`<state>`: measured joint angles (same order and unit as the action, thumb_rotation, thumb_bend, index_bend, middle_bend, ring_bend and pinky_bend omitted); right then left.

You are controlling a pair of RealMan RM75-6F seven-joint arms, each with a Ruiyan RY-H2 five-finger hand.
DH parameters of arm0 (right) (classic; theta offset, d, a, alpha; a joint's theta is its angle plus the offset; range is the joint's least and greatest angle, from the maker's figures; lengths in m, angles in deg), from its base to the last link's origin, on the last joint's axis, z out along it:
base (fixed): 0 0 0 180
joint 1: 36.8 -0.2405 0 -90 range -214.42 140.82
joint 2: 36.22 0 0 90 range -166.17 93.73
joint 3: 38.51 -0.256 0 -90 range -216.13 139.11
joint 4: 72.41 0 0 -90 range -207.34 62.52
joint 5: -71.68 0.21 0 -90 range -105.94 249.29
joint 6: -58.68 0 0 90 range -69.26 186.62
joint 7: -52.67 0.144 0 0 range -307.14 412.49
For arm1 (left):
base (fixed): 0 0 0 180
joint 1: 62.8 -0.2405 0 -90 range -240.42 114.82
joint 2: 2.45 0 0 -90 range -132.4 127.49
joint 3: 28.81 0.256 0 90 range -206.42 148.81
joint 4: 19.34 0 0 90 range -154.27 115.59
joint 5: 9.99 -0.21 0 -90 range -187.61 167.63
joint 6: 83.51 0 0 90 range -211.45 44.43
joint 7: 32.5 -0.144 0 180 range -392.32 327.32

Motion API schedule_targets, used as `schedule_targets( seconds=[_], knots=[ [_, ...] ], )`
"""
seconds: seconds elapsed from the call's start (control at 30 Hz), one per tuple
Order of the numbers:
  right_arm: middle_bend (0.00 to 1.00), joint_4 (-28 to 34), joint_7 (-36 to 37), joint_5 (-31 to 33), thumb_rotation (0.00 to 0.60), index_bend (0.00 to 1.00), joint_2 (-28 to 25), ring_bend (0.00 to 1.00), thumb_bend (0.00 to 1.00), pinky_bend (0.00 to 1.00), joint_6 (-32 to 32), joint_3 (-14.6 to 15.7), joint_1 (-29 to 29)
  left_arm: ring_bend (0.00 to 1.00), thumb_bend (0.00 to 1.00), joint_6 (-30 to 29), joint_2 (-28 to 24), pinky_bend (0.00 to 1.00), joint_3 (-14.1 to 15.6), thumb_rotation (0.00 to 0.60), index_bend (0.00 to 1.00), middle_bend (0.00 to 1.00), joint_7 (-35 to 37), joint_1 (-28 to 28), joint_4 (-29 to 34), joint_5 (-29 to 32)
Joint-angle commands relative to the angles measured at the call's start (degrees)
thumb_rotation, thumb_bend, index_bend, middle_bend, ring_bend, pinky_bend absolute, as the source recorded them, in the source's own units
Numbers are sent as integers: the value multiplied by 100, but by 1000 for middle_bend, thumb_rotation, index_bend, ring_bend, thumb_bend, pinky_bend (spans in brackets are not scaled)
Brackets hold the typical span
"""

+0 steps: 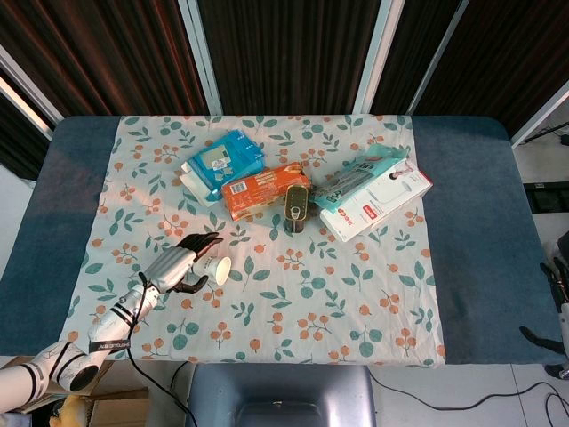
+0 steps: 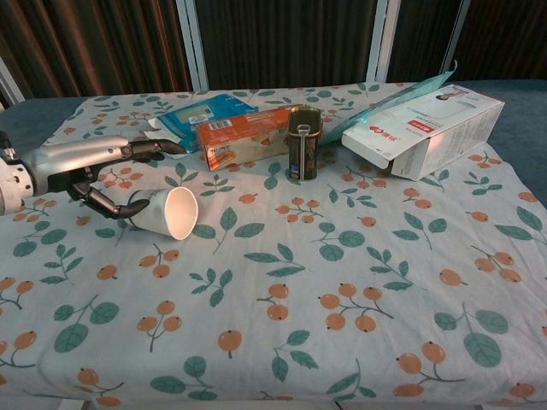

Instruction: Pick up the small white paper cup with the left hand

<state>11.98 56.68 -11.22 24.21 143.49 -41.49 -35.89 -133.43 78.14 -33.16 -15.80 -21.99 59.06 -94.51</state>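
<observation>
The small white paper cup (image 1: 214, 268) (image 2: 167, 212) lies on its side on the floral cloth at the left, its mouth turned toward the table's middle. My left hand (image 1: 181, 261) (image 2: 101, 165) is right behind it with the fingers stretched out above the cup and apart from it. The thumb curls low beside the cup's base; I cannot tell whether it touches. Nothing is gripped. Only a small part of my right hand (image 1: 558, 294) shows at the far right edge of the head view, off the table.
At the back of the cloth lie a blue packet (image 1: 222, 162) (image 2: 198, 114), an orange box (image 1: 265, 189) (image 2: 244, 137), an upright dark can (image 1: 296, 209) (image 2: 302, 143), and a white carton (image 1: 378, 201) (image 2: 427, 128) under a teal pouch (image 1: 360, 173).
</observation>
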Motion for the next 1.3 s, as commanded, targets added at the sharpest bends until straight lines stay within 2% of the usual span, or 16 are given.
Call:
schedule_targets(
  seconds=[0.03, 0.17, 0.27, 0.57, 0.77, 1.03, 1.3],
  knots=[
    [0, -37, 12, 21, 600, 0, 23, 0, 112, 0, -44, 8, -6, 0, 458, -413, -172, 0, 66, 600, 0, 0, -1497, -86, 407, -144],
    [0, 25, 41, 69, 600, 0, -13, 0, 112, 0, -123, 31, 1, 0, 363, -396, -243, 0, 103, 600, 0, 0, -3214, -114, 864, 165],
    [0, 117, 136, -4, 600, 0, -76, 0, 112, 0, -71, 50, 20, 0, 332, -455, -128, 0, 84, 600, 0, 0, -4334, -144, 1134, 528],
    [0, 103, 201, 75, 600, 0, -134, 0, 112, 0, -120, 35, 29, 0, 329, -378, 241, 0, -30, 600, 0, 0, -6087, 84, 1357, 1593],
    [0, 66, 235, 89, 600, 0, -118, 0, 112, 0, -156, 21, 7, 0, 328, -254, 338, 0, -1, 600, 0, 0, -6783, 320, 1386, 2226],
    [0, 17, 211, 134, 600, 0, -65, 0, 112, 0, -225, 1, -30, 0, 335, -299, 525, 0, 97, 600, 0, 0, -7122, 513, 1235, 2549],
    [0, -36, 181, 224, 600, 0, -32, 0, 112, 0, -334, -1, -52, 0, 392, -408, 647, 0, 192, 600, 0, 9, -7411, 652, 1086, 2856]
  ],
)
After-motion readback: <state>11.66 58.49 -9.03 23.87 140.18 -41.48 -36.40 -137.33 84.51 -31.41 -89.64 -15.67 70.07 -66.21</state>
